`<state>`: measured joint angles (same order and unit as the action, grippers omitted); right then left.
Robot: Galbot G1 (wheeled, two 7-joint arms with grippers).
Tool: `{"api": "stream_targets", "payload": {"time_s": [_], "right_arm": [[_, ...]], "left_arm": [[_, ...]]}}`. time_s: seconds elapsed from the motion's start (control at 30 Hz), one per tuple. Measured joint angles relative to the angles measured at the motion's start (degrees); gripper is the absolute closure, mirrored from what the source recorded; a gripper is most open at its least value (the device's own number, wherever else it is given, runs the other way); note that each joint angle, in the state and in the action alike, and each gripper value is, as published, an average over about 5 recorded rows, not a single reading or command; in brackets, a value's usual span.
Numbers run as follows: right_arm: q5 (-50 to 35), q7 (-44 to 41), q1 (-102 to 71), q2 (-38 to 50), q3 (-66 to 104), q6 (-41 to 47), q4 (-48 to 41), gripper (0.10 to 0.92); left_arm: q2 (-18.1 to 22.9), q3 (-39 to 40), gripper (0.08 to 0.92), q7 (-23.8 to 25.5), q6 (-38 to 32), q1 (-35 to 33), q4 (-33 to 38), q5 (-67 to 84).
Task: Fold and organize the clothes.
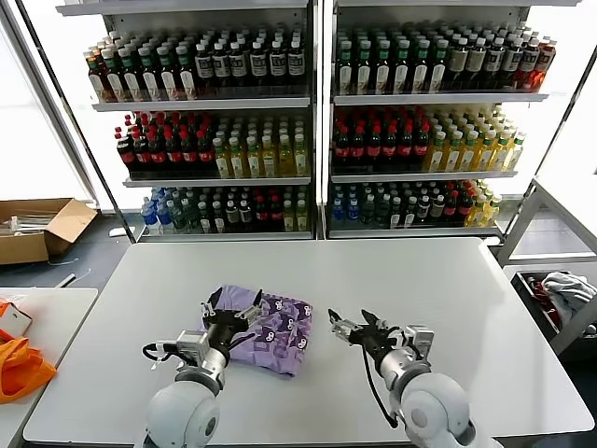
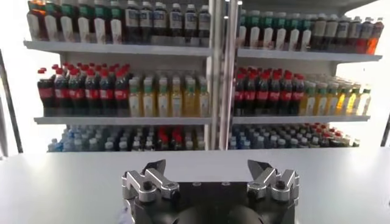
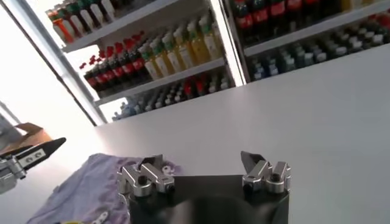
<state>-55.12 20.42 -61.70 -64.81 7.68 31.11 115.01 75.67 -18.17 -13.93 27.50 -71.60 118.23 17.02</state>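
Note:
The clothes (image 1: 272, 329) are a lavender T-shirt with a darker purple print, lying folded in a small bundle on the white table (image 1: 392, 280), near its front. My left gripper (image 1: 229, 315) hovers over the bundle's near-left part, open, with nothing between its fingers. In the left wrist view this gripper (image 2: 207, 171) shows wide-spread jaws and bare table and shelves of bottles beyond. My right gripper (image 1: 359, 327) stands open a little to the right of the shirt, apart from it. The right wrist view has that gripper (image 3: 204, 164) empty, with the shirt (image 3: 79, 189) off to one side.
Shelves of bottles (image 1: 317, 121) stand behind the table. A cardboard box (image 1: 37, 229) sits on the floor at the left. Bright orange fabric (image 1: 19, 366) lies on a side table at the left. A bin with cloth (image 1: 560, 294) is at the right.

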Motion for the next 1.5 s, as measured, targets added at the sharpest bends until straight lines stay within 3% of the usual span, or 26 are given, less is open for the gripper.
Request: {"api": "stream_targets", "payload": {"time_s": [0.37,0.9,1.1,1.5], "right_arm": [[-9.88,3.10,10.48,-1.24,-9.26,1.18,-8.41,0.203],[-12.28,5.98,12.10,-3.74,-11.85,1.84,-12.79,0.256],[-11.61,6.39,11.87,-4.39,-12.34,1.83,-13.20,0.378],[-8.84,6.92,10.28,-5.10,-11.20,1.63,-13.22,0.724]], "left_arm": [[-0.96,-8.22,0.177,-0.43,0.27,-6.69,3.65,-0.12],[-0.51,-12.88,0.177,-0.92,-0.01,-10.72,5.56,-0.65],[-0.46,-13.42,0.177,-1.09,0.11,-10.80,5.74,-0.54],[0.25,-13.11,0.177,-0.99,-0.25,-11.52,5.95,-0.74]]}}
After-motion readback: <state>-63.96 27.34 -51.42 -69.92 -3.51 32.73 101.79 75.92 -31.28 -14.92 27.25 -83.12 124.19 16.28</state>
